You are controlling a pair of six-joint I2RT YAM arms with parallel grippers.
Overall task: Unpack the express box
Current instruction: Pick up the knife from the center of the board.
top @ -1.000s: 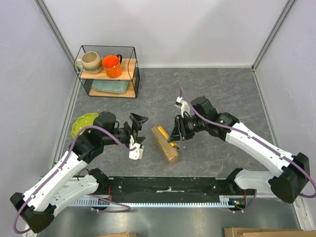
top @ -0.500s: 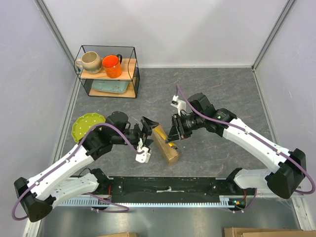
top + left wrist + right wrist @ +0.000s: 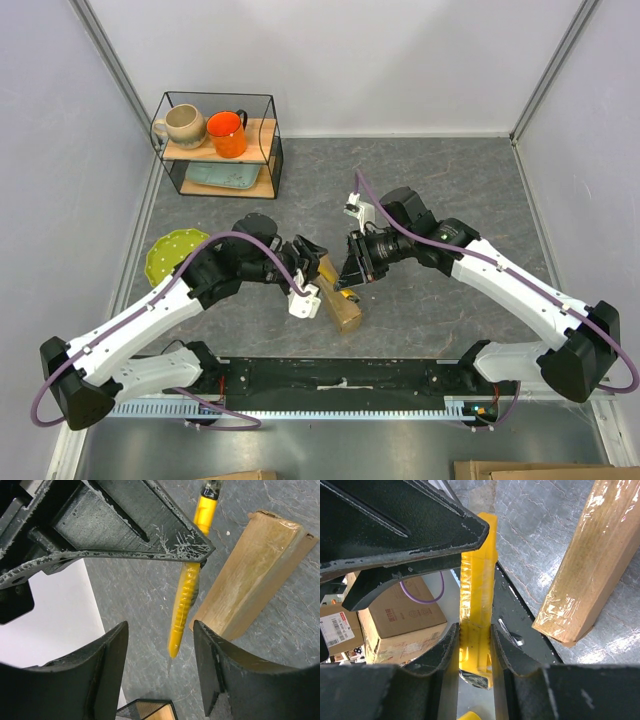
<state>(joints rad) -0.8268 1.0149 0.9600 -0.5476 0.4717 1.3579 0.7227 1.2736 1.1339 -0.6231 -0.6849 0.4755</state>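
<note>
On the grey table (image 3: 450, 200), right in the middle between my two arms, the express box (image 3: 336, 296) lies at a slant, one end towards the arm bases and the other pointing up the table. Clear tape shines along its brown face in the right wrist view. My left gripper (image 3: 306, 262) is just beside the box's far end with its fingers (image 3: 107, 680) partly open and closing, and a knife between them. In that gap the wrist camera looks straight onto the yellow utility knife (image 3: 186, 597), with the box's edge close beside it. From above I can't quite tell whether the left gripper is touching the cardboard or sitting just off it. My right gripper (image 3: 352, 272) hangs over the other side of the box, clamped tight on that knife. The yellow handle is pinched between both pads, and the knife runs alongside the box rather than into it. Off to the left, well apart, a green plate (image 3: 166, 254) sits near the wall. At the back left is a wire rack (image 3: 272, 150) with a beige mug (image 3: 184, 124) and an orange mug (image 3: 227, 133) on its top shelf.
</note>
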